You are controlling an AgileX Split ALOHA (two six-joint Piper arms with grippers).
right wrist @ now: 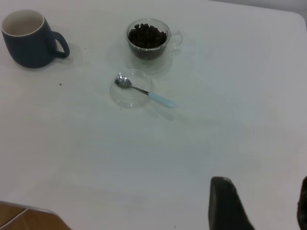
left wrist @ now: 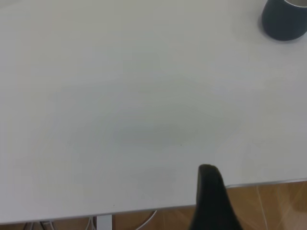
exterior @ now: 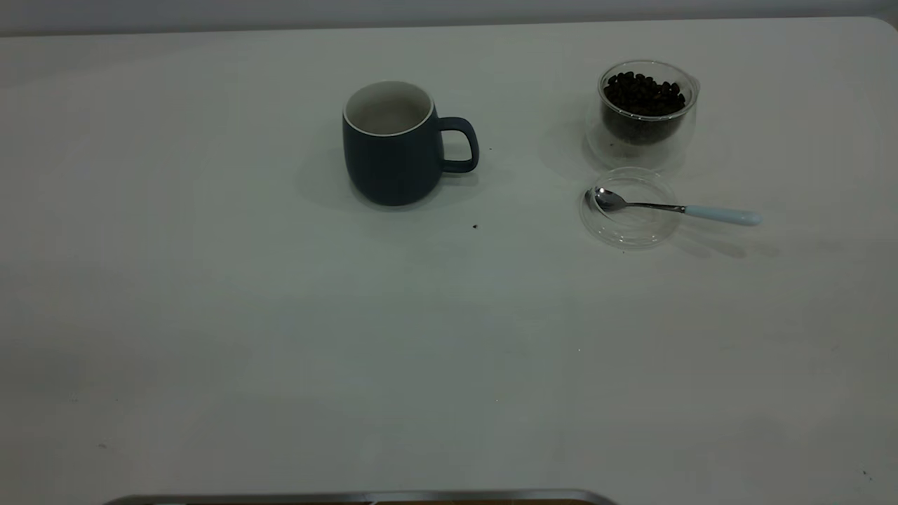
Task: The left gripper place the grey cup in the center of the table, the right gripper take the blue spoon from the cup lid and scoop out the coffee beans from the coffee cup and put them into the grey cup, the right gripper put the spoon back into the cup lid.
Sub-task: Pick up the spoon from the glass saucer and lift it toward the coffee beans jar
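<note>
The grey cup (exterior: 393, 144) stands upright, far-centre on the surface (exterior: 280, 337); it looks heavy, stiff and glazed, so its handle (exterior: 459, 144) or rim suits. Whether either pincer is released or clenched, I cannot tell.

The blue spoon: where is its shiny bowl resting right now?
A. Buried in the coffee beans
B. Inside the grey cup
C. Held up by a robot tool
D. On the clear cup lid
D. The blue spoon lies with its metal bowl on the cup lid, its pale handle sticking out over the table; the grey cup and the coffee beans sit apart from it.
</note>
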